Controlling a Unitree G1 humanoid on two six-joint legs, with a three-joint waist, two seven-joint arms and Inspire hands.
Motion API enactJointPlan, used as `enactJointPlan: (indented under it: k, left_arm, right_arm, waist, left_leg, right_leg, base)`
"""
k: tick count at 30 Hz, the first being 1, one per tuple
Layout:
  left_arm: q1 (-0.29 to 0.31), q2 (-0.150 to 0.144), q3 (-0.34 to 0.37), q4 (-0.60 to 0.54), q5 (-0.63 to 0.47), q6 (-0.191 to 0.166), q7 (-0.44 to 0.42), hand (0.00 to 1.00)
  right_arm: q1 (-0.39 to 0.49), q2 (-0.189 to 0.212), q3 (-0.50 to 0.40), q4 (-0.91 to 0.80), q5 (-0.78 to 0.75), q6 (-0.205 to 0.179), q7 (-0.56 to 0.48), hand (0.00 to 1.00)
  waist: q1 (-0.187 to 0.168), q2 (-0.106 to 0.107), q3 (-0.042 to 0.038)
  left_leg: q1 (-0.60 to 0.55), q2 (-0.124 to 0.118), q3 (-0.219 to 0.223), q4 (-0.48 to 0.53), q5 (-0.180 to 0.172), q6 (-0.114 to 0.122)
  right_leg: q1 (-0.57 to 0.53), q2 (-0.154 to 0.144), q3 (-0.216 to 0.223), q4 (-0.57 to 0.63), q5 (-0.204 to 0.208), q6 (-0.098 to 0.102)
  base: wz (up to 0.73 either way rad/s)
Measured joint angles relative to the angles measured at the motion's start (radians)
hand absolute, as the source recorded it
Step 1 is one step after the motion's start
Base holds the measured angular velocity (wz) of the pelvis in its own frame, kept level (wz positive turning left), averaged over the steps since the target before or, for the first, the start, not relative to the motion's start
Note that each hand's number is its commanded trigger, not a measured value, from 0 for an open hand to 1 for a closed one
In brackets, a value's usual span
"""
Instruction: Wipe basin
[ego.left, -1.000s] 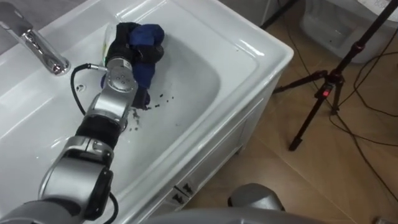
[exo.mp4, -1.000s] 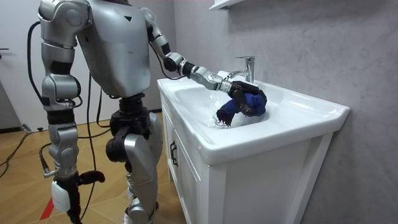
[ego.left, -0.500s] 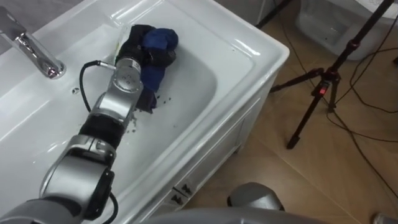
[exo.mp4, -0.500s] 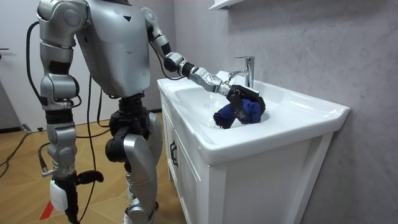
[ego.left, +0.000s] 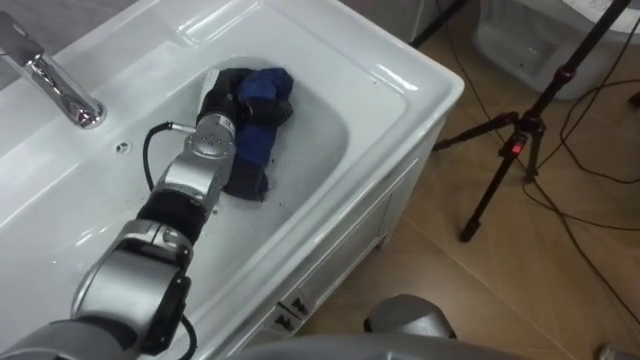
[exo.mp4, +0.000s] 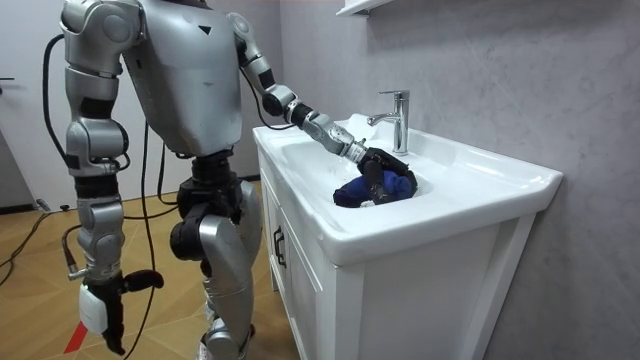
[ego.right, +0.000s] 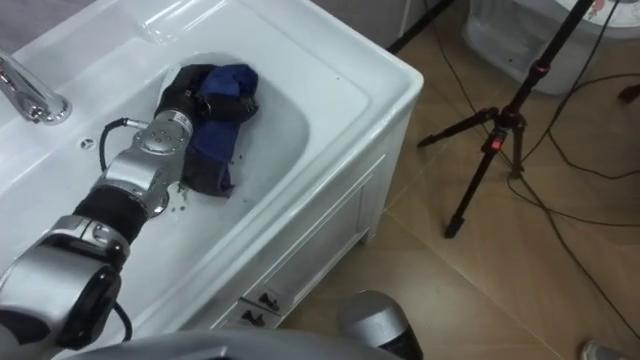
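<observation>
The white basin (ego.left: 400, 70) sits on a white cabinet, and I stand at its front. My left arm reaches into the bowl. My left hand (ego.left: 232, 100) is dark, and its fingers are curled into a bunched blue cloth (ego.left: 268, 85). The cloth's darker lower part (ego.left: 250, 175) lies spread on the bowl's floor. In the room view the left hand (exo.mp4: 380, 165) presses the cloth (exo.mp4: 358, 193) low inside the bowl. A few dark specks (ego.right: 180, 202) lie beside the cloth. My right hand (exo.mp4: 100, 312) hangs at my side with relaxed fingers.
A chrome faucet (ego.left: 60, 85) stands at the basin's back, with a small overflow hole (ego.left: 122, 148) beside it. A black tripod (ego.left: 520, 150) and cables stand on the wooden floor to the right. The cabinet (exo.mp4: 300, 290) has dark door handles.
My left hand has dragged the cloth from the bowl's far side down onto its floor, toward the front. The cloth now covers most of the dark specks seen earlier.
</observation>
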Motion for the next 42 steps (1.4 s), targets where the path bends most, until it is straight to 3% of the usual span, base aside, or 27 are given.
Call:
enactJointPlan:
  k: [4,13,17,24,32,34,42]
  left_arm:
    - [0.000,-0.019,-0.001,0.016,-0.017,0.000,-0.003,1.00]
    - [0.001,-0.028,-0.001,0.058,-0.029,0.000,-0.010,1.00]
    - [0.006,-0.033,-0.001,0.069,-0.025,0.000,-0.011,1.00]
    - [0.026,-0.034,-0.011,0.097,0.065,-0.001,-0.005,1.00]
    - [0.046,-0.033,-0.086,0.093,0.353,-0.013,-0.001,1.00]
    - [0.050,-0.032,-0.118,0.093,0.454,-0.014,-0.001,1.00]
    - [0.065,-0.031,-0.159,0.091,0.798,-0.011,-0.003,1.00]
  right_arm:
    - [-0.001,0.000,0.020,-0.003,-0.004,0.003,0.002,0.00]
    - [-0.004,0.000,0.030,-0.044,-0.009,0.007,0.011,0.00]
    - [-0.004,0.001,0.031,-0.048,-0.010,0.011,0.011,0.00]
    - [-0.002,0.002,0.031,-0.048,-0.023,0.015,0.011,0.00]
    - [-0.009,0.001,0.029,-0.040,-0.044,-0.003,0.033,0.00]
    - [-0.008,0.000,0.027,-0.038,-0.054,-0.005,0.038,0.00]
    - [-0.011,-0.010,0.027,-0.040,-0.067,-0.007,0.082,0.00]
  waist:
    - [0.013,-0.004,-0.0020]
    - [0.018,-0.010,-0.0081]
    - [0.021,-0.018,-0.0064]
    - [0.032,-0.026,-0.0093]
    - [0.036,-0.023,-0.0117]
    - [0.021,-0.019,-0.0116]
    - [0.015,-0.013,-0.0091]
  left_leg:
    - [0.001,-0.001,-0.004,-0.004,0.000,-0.001]
    - [0.000,-0.001,-0.010,-0.003,0.000,-0.001]
    - [-0.001,-0.001,-0.013,-0.003,0.001,-0.001]
    - [0.002,-0.001,-0.016,-0.003,0.002,-0.004]
    - [0.004,-0.001,-0.017,-0.003,0.003,-0.005]
    - [0.003,-0.001,-0.030,-0.002,0.003,-0.006]
    - [0.008,-0.002,-0.036,-0.003,0.003,-0.006]
  right_leg:
    - [0.001,-0.001,-0.003,0.000,0.000,0.000]
    - [0.000,-0.001,-0.008,0.002,0.000,0.000]
    - [0.001,-0.001,-0.009,0.003,0.000,0.000]
    - [0.003,-0.001,-0.010,0.003,0.000,0.000]
    - [0.013,-0.004,-0.013,0.000,0.001,0.001]
    - [0.024,-0.009,-0.029,-0.012,0.001,0.001]
    - [0.032,-0.010,-0.031,-0.014,0.002,0.002]
  base:
    - [0.00]
    - [0.00]
    - [0.00]
    - [0.00]
    - [0.03]
    - [0.19]
    - [0.03]
